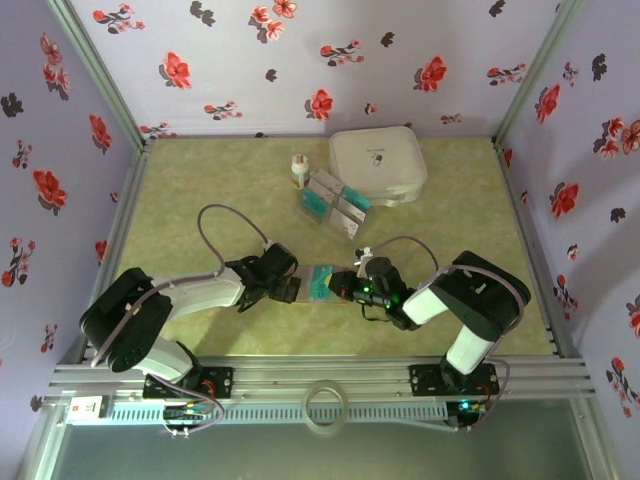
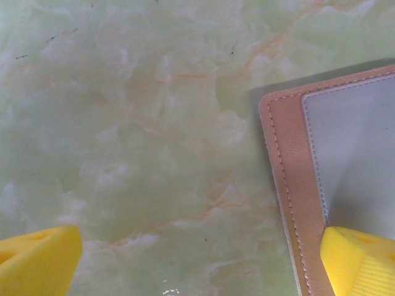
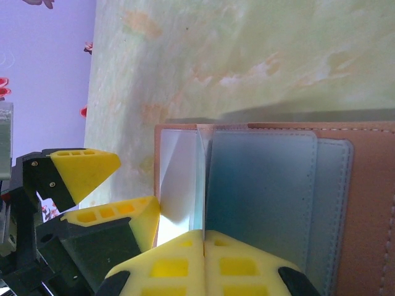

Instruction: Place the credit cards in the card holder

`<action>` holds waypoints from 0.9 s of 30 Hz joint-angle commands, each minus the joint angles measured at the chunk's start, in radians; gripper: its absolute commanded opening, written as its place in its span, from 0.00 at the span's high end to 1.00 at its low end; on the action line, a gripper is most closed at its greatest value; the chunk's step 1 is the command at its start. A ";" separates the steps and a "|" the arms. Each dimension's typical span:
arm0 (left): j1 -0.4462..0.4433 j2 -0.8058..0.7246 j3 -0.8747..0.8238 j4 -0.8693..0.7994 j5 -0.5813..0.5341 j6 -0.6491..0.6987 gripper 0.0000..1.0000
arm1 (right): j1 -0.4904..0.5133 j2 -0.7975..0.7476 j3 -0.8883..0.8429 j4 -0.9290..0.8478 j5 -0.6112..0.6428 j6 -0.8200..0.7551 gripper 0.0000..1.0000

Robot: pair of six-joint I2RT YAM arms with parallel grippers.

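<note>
The reddish-brown card holder (image 1: 316, 283) lies open between my two grippers, with clear pockets (image 3: 265, 197) inside. My left gripper (image 2: 197, 265) is open, one yellow finger (image 2: 361, 259) lying on the holder's left flap (image 2: 290, 160), the other over bare table. My right gripper (image 3: 203, 237) is shut on a thin pale sheet (image 3: 202, 179) standing on edge along the holder's fold; whether it is a card or a clear leaf I cannot tell. Several loose credit cards (image 1: 335, 205), white and teal, lie farther back.
A large white zip case (image 1: 378, 165) sits at the back right of the cards, a small white bottle (image 1: 298, 170) to their left. The left gripper's yellow fingers (image 3: 86, 169) stand close beside the holder's left edge. Flowered walls enclose the green marbled table (image 1: 200, 200).
</note>
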 commanded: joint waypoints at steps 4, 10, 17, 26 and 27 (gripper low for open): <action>-0.007 0.013 -0.024 0.008 -0.004 -0.007 0.00 | -0.001 0.018 -0.015 0.013 -0.018 0.009 0.86; -0.008 0.012 -0.026 0.010 -0.005 -0.006 0.00 | -0.001 0.019 -0.020 0.011 -0.013 0.010 0.79; -0.007 0.013 -0.028 0.014 -0.004 -0.007 0.00 | -0.001 0.016 -0.028 0.006 -0.003 0.011 0.75; -0.008 0.011 -0.033 0.020 -0.005 -0.005 0.00 | -0.001 0.011 -0.037 -0.017 0.017 0.010 0.66; -0.008 0.011 -0.033 0.022 -0.005 -0.005 0.00 | -0.001 0.009 -0.038 -0.019 0.018 0.010 0.65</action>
